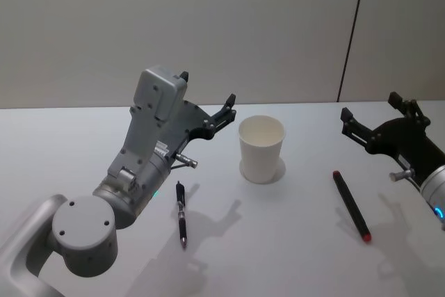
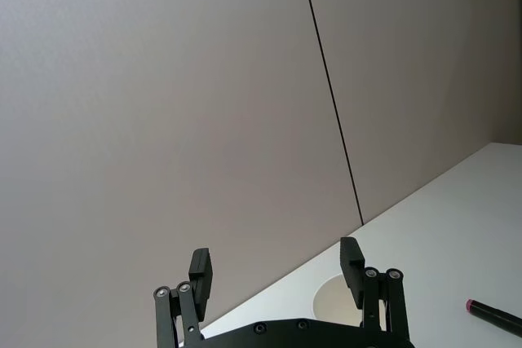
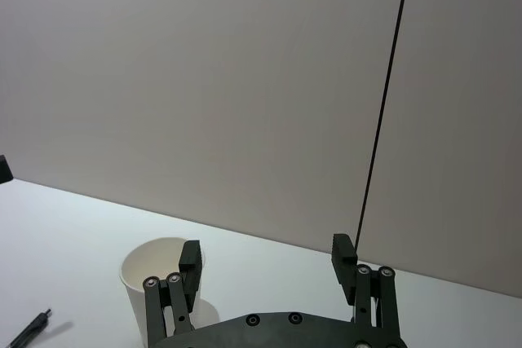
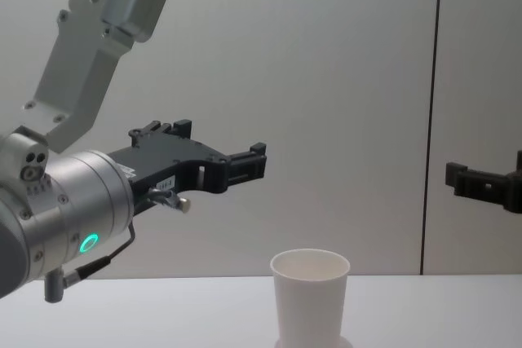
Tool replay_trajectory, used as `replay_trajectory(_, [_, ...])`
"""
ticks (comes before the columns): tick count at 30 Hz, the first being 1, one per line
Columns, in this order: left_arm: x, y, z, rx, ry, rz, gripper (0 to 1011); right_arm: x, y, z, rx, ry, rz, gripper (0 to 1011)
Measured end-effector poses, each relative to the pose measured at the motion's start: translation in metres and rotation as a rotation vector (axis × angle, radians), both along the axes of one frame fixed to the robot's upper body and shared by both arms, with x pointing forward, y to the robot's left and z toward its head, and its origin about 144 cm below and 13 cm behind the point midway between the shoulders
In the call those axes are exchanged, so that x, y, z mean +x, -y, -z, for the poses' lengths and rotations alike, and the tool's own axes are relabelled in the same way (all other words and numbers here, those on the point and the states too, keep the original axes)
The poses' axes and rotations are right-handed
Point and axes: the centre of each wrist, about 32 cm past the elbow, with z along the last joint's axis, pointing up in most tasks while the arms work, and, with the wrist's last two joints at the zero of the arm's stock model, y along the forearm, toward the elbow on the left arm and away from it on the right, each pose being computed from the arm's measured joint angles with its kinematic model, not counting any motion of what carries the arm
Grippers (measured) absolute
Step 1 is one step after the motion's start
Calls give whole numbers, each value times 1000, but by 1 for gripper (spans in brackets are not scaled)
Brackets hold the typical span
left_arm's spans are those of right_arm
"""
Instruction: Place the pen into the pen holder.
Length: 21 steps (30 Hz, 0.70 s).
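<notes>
The pen holder (image 1: 262, 148), a white paper cup, stands upright and empty at the table's middle; it is also seen as the cup (image 4: 310, 295), cup (image 3: 151, 270) and cup rim (image 2: 329, 297). A black pen (image 1: 181, 213) lies flat on the table to the cup's left, with its tip (image 3: 29, 329) visible in the right wrist view. A second pen with red ends (image 1: 351, 205) lies to the cup's right, also seen as pen (image 2: 494, 314). My left gripper (image 1: 207, 88) (image 2: 276, 265) (image 4: 220, 140) hovers open and empty, raised left of the cup. My right gripper (image 1: 370, 106) (image 3: 267, 254) hovers open and empty on the far right.
The white table (image 1: 278, 241) runs back to a plain grey wall with one dark vertical seam (image 1: 351, 33). The left arm's forearm and elbow joint (image 1: 83, 231) overhang the table's front left.
</notes>
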Motion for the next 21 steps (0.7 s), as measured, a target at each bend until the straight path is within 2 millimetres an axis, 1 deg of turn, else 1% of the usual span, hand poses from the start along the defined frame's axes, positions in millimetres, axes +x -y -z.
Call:
replay_trajectory(10, [0, 0, 0, 0, 0, 0, 1004, 18, 11, -10, -58, -92, -4, 1001])
replay_trajectory(21, [0, 0, 0, 0, 0, 0, 1004, 32, 17, -19, -117, -212, 13, 1002])
